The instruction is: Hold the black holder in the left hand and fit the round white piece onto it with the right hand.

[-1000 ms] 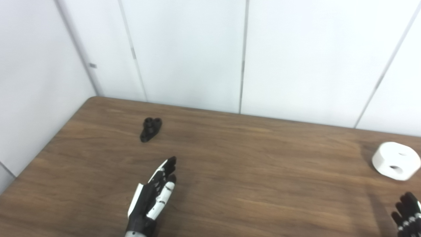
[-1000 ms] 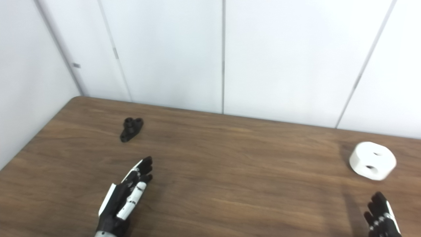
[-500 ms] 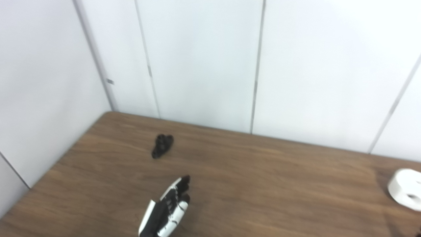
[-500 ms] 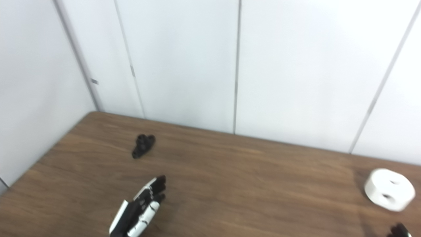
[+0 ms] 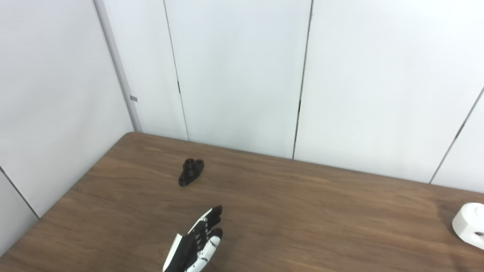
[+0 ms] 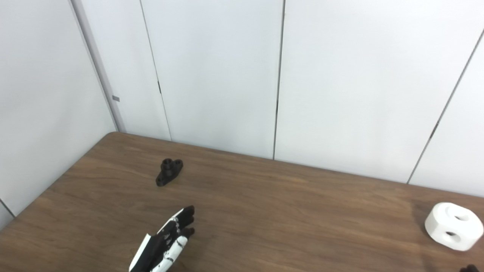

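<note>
The black holder (image 5: 191, 172) lies on the brown table (image 5: 302, 211), toward its far left corner. My left hand (image 5: 198, 241) hovers low over the table, nearer to me than the holder and a little to its right. Its fingers are stretched out flat and it holds nothing. The round white piece (image 6: 453, 226), with two holes in its top, sits at the far right of the table. Of my right hand only a dark fingertip (image 6: 469, 269) shows at the bottom right corner, short of the white piece.
White wall panels (image 5: 242, 75) stand close behind the table and along its left side. The table's left edge (image 5: 64, 196) runs diagonally toward me. Bare wood lies between the holder and the white piece.
The camera has tilted up, so the whole picture has slid down and to the right. My right hand has almost dropped out of the picture. The things on the table have not moved.
</note>
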Controlling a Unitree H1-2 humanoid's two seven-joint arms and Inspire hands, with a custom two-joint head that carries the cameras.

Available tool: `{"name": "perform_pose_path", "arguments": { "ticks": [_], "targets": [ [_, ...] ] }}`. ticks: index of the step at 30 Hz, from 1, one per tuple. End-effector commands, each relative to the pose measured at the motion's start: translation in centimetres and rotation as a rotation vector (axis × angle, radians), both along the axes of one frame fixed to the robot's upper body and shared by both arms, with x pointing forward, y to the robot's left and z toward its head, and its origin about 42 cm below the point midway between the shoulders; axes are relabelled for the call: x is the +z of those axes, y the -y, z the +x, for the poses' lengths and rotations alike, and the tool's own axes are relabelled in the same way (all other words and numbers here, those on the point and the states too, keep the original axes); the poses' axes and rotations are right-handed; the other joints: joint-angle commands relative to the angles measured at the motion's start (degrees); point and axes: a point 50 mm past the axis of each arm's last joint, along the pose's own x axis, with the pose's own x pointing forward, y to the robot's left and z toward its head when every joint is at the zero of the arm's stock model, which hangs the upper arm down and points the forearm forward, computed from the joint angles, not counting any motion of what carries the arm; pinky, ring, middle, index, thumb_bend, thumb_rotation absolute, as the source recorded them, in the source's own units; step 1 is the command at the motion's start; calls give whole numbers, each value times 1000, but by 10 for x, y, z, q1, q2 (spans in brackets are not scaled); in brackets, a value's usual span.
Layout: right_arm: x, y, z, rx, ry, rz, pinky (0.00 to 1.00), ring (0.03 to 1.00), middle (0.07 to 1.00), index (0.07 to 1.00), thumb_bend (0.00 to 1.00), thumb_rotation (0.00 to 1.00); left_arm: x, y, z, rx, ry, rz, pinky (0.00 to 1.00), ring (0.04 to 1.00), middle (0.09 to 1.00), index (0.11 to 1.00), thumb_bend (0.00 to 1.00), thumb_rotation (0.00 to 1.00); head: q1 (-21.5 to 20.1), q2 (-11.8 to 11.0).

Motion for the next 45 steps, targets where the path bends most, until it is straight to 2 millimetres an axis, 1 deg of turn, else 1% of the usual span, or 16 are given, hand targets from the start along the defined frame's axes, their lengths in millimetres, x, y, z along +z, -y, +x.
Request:
{"name": "perform_pose_path", "arguments": {
  "ticks": [1,6,9,11,13,15,20,22,25,27,31,33,34,36,39,45],
  "targets": [
    [-31,-1,-17,-18,-82,28,1000,1000,1000,1000,559,972,-23,8,-48,17,-106,-17,877,935,938,908,424,536,-1,1],
    [-29,-1,-18,-13,-87,23,1000,1000,1000,1000,566,981,-22,7,-48,22,-107,-21,896,936,933,907,422,521,-2,5],
    [-28,-2,-18,-12,-90,28,1000,1000,1000,1000,582,972,-22,4,-48,24,-100,1,886,928,929,905,450,480,-4,6],
    [-28,-3,-18,-12,-87,20,1000,1000,1000,1000,574,977,-20,2,-49,31,-88,22,868,933,934,916,498,344,-5,8],
    [-28,-3,-19,-11,-83,18,1000,1000,1000,1000,567,979,-16,0,-49,44,-75,42,860,930,932,916,540,307,-7,9],
    [-27,-3,-19,-12,-88,12,1000,1000,1000,1000,556,996,-9,-2,-48,64,-66,72,850,925,925,918,632,271,-7,10],
    [-28,-3,-20,-13,-88,4,1000,1000,1000,1000,573,987,15,-7,-43,135,-43,173,838,901,927,908,720,213,-7,10],
    [-27,-4,-21,-9,-91,-3,1000,1000,1000,1000,562,998,27,-10,-39,179,-23,218,808,881,909,886,786,180,-4,11],
    [-25,-4,-23,-12,-101,-4,1000,1000,1000,1000,559,1000,41,-16,-34,238,-11,314,788,876,894,869,849,173,-5,13],
    [-25,-4,-23,-16,-103,-6,1000,1000,1000,1000,571,993,49,-20,-30,260,-8,362,794,889,906,873,854,162,-7,14],
    [-24,-4,-24,-14,-102,-6,1000,1000,1000,1000,564,992,56,-24,-24,311,-16,426,858,911,915,884,813,131,-7,15],
    [-24,-4,-24,-16,-101,-6,1000,1000,1000,1000,567,992,59,-26,-21,343,-34,464,867,902,908,896,767,189,-7,17],
    [-25,-4,-24,-16,-99,-4,1000,1000,1000,1000,568,992,61,-27,-19,357,-48,473,868,902,908,897,765,191,-7,17],
    [-26,-4,-24,-12,-95,1,1000,1000,1000,1000,573,987,63,-29,-16,382,-81,497,854,908,926,918,735,260,-8,18],
    [-26,-5,-24,-10,-93,-3,1000,1000,1000,1000,578,992,66,-33,-10,417,-125,546,842,926,952,938,704,309,-10,20],
    [-24,-7,-25,-16,-96,5,1000,1000,1000,1000,596,998,64,-44,8,461,-142,673,897,968,953,936,737,370,-14,24]
  ]
}}
